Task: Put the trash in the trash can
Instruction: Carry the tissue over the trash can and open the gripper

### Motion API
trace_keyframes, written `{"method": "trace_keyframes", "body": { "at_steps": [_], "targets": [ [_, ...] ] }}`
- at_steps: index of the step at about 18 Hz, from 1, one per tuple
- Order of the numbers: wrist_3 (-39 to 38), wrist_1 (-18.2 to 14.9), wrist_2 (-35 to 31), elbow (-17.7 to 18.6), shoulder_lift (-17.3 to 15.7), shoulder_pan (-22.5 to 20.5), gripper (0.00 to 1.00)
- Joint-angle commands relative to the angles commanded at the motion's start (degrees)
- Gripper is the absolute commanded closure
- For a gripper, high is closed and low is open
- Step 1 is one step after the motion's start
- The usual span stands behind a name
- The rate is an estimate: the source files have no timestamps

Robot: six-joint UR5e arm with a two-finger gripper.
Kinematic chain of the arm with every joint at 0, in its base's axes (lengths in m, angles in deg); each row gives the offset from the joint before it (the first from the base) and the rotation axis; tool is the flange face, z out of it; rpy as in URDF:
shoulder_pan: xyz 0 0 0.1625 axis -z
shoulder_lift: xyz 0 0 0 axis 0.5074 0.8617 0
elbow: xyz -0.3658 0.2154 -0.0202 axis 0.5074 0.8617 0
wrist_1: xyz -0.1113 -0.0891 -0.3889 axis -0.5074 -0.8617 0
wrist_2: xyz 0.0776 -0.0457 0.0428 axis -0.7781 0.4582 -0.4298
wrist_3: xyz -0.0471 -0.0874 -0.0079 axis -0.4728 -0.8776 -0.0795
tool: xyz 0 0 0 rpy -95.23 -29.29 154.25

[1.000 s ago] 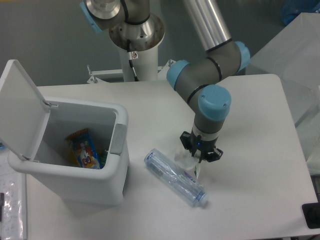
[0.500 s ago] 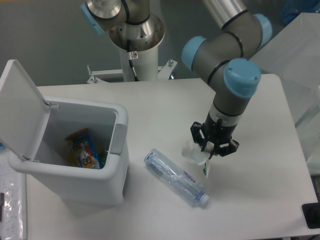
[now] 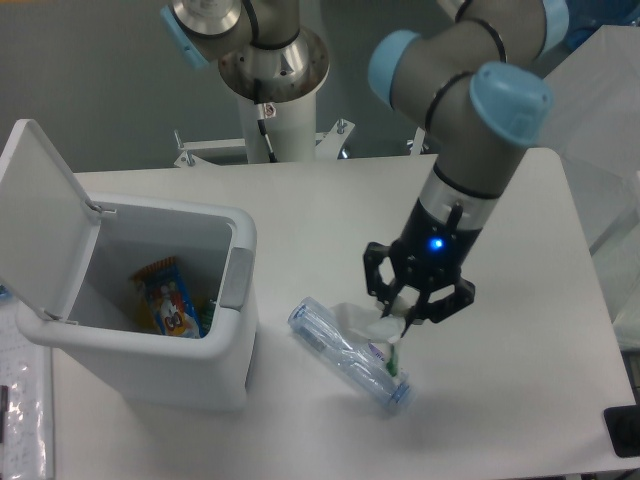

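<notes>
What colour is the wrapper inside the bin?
Orange and blue. The wrapper lies at the bottom of the open white bin, clearest in the fixed camera view.

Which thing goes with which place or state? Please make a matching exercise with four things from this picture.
Things:
1. tissue
2. bottle
3. wrapper
4. lid

Places or states:
A. lying on the table
B. flipped open
C. inside the bin
D. in the gripper

Pairs: 1-D, 2-A, 3-C, 4-B

The gripper holds the tissue high above the table. The wrapper lies at the bottom of the bin.
</notes>
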Motion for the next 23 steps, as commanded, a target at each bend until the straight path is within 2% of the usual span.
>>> {"method": "trace_keyframes", "body": {
  "at_steps": [5,10,13,14,16,21,23],
  "targets": [
    [-5.0,0.2,5.5,-0.2,-3.8,2.7,0.65],
    [-8.0,0.1,5.9,0.9,-8.1,9.0,0.56],
    [-7.9,0.2,5.4,3.1,-9.9,11.2,0.39],
    [-7.8,0.3,5.4,3.6,-10.3,11.3,0.23],
    [-7.6,0.5,5.4,4.0,-10.6,11.5,0.00],
    [-7.2,0.8,4.7,4.4,-10.1,11.5,0.00],
    [-7.7,3.2,4.6,4.2,-7.7,11.1,0.00]
  ]
}}
